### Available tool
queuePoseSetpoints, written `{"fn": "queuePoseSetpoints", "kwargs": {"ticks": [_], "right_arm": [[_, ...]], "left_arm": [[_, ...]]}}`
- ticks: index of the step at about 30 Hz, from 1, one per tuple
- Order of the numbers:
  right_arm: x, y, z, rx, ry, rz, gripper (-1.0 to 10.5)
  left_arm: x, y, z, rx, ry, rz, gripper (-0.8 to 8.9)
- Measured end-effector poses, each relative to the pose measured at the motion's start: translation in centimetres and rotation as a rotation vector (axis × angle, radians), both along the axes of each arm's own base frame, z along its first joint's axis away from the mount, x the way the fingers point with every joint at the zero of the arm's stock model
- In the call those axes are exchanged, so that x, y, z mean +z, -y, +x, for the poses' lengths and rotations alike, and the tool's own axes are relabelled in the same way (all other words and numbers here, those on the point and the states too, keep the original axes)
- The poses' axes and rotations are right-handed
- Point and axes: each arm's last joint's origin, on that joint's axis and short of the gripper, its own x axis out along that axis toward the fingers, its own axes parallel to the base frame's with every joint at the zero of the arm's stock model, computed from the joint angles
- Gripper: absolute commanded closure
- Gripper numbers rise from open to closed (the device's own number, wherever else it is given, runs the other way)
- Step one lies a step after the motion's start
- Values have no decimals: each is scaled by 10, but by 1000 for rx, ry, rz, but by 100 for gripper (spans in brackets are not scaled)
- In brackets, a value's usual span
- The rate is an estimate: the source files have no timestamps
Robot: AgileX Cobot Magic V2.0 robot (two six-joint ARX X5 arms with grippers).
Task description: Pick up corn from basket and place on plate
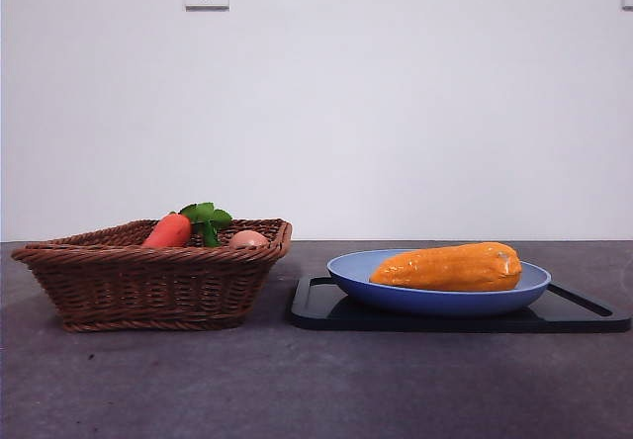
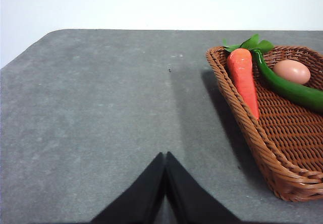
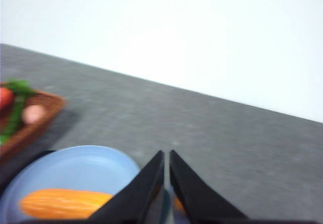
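The left gripper [image 2: 165,156] is clenched on nothing above bare table [image 2: 101,108], beside the basket [image 2: 242,118]; the right gripper [image 3: 166,154] is likewise pinched together and empty, raised over the plate [image 3: 81,168]. The corn [image 1: 450,267] lies lengthwise on the plate, which sits on a black tray [image 1: 316,306] just beside the basket. A carrot [image 2: 243,77], an egg [image 2: 291,71] and a green vegetable [image 2: 287,88] lie in the basket.

The left gripper [image 2: 165,156] has its two black jaws pressed together, tips meeting in a point, holding nothing. The right gripper [image 3: 166,153] also grips nothing, its jaws nearly closed with a thin slit between the tips. Neither arm shows in the front view
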Motion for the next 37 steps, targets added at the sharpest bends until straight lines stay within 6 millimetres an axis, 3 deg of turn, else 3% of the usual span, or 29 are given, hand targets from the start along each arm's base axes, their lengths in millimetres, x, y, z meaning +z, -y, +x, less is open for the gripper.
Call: {"fn": "queuePoseSetpoints", "kwargs": {"ticks": [10,17,30,37], "right_arm": [[-74,3,-18,-137,52,56,944],[-107,4,-21,-150,27,102,944],[-127,4,-26,-159,-86,128,944],[-128,4,-26,-160,-98,130,944]], "left_arm": [[0,0,0,0,0,0,811],[0,0,0,0,0,0,811],[0,0,0,0,0,0,811],[0,0,0,0,0,0,811]]}}
